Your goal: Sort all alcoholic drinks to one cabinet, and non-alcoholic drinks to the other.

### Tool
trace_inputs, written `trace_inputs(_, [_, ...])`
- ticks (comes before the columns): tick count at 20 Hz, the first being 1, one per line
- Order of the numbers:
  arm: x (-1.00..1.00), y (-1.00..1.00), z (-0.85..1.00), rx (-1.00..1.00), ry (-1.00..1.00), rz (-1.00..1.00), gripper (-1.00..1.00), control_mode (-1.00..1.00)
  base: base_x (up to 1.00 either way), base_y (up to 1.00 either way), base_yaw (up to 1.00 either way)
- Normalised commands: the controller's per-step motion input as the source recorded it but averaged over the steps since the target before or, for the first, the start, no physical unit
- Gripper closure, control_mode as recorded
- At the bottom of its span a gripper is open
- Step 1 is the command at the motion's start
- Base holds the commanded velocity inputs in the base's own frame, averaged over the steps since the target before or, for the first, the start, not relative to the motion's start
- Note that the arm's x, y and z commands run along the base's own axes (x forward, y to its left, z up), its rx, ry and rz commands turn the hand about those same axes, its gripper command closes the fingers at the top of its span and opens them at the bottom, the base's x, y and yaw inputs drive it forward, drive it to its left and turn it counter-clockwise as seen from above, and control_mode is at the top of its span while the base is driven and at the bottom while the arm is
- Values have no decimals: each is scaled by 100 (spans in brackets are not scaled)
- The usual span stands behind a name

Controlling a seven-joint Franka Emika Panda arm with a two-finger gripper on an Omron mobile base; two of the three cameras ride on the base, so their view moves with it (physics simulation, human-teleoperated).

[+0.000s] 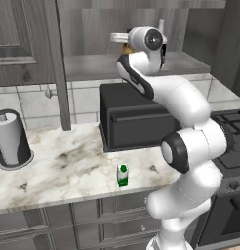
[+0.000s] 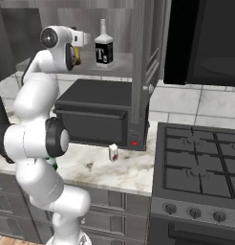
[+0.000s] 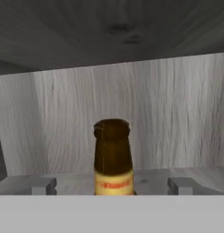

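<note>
Brown glass beer bottle point(image 3: 113, 157) stands upright on the open cabinet shelf point(image 1: 92, 66) above the black toaster oven point(image 1: 134, 117), between the gripper's point(image 3: 113, 185) spread fingers point(image 3: 41, 185), which stand clear of it on both sides. Just beside it on that shelf is the clear bottle with the black "T" label point(image 2: 104, 48). Below the oven, a small green-and-white container point(image 1: 122, 175) sits on the marble counter point(image 1: 68, 166).

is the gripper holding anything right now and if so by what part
Nothing is held. The fingers stand wide apart on either side of the brown beer bottle, not touching it, inside the cabinet.
</note>
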Motion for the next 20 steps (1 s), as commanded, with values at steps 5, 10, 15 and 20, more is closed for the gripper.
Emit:
trace_inputs(5, [-63, -2, 2, 0, 0, -2, -100, -100, 0, 0, 0])
trace_inputs(10, [-83, -4, 11, 0, 0, 0, -100, -100, 0, 0, 0])
trace_inputs(15, [-81, -9, 19, 1, 1, 0, -100, -100, 0, 0, 0])
trace_inputs(20, [-76, -15, 6, 2, 10, -1, -100, -100, 0, 0, 0])
